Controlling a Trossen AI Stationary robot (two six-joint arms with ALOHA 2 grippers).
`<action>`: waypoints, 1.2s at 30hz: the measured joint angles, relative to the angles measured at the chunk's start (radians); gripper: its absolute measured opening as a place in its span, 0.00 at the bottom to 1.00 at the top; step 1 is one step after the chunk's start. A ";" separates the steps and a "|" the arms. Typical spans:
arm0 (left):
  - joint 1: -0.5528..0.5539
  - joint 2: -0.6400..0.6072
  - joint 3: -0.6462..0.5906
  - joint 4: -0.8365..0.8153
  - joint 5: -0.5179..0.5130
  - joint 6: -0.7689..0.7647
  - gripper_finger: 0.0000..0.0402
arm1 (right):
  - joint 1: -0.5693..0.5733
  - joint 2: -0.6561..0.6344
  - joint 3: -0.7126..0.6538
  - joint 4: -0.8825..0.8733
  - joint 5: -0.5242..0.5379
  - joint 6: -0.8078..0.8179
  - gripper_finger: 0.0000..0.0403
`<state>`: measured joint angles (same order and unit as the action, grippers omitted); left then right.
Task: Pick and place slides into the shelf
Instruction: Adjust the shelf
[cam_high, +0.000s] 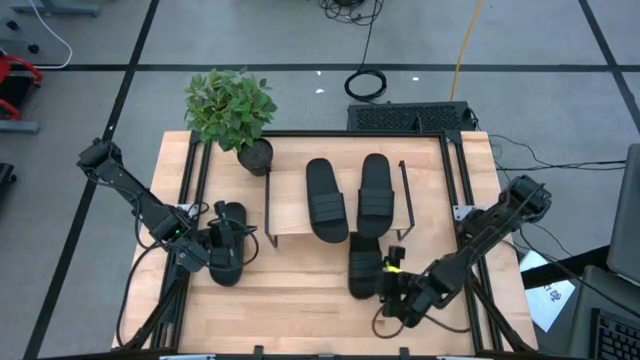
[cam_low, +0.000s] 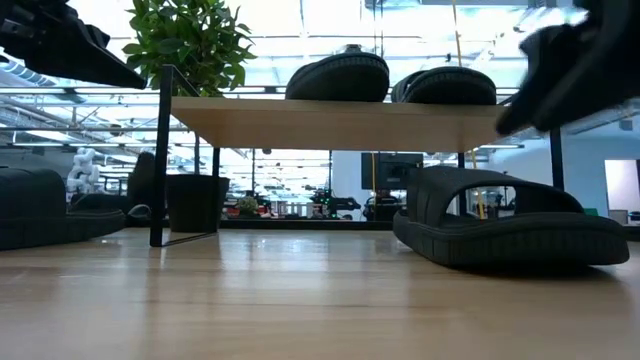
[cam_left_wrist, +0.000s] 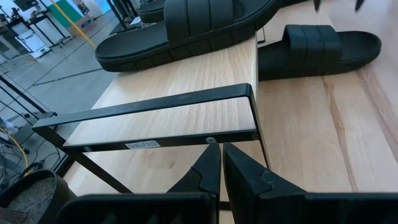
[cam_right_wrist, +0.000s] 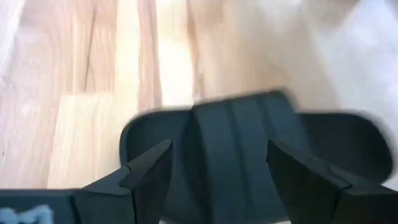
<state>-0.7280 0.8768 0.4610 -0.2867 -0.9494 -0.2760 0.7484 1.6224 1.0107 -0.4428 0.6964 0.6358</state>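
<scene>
While right gripper (cam_right_wrist: 211, 168) gapes wide, slide (cam_right_wrist: 249, 155) sits below fingers.

All four slides (cam_high: 327, 199) are plain black with ribbed straps. The shelf (cam_high: 290, 205) is pale wood on black wire legs, the tabletop (cam_high: 300, 300) light striped wood, the plant (cam_high: 230, 105) green in a dark pot (cam_high: 256, 156).

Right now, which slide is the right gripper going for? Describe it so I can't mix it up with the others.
Find the shelf in the middle of the table, with two slides on top. Just off its front right corner a third slide lies flat on the tabletop, the open right gripper at its near end. It is the only slide on that side that is not on the shelf.
</scene>
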 joint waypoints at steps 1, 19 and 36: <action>0.000 0.000 0.000 0.000 0.003 0.000 0.05 | 0.008 -0.017 0.000 -0.004 0.016 -0.007 0.61; 0.000 0.000 0.000 0.000 0.008 0.038 0.05 | 0.103 -0.532 0.014 -0.194 0.355 -0.402 0.22; 0.000 0.000 0.000 0.000 -0.028 0.165 0.05 | -0.028 -0.896 -0.017 -0.793 0.242 0.167 0.01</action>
<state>-0.7280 0.8765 0.4614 -0.2871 -0.9772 -0.1113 0.7201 0.7261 0.9939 -1.2360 0.9386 0.8028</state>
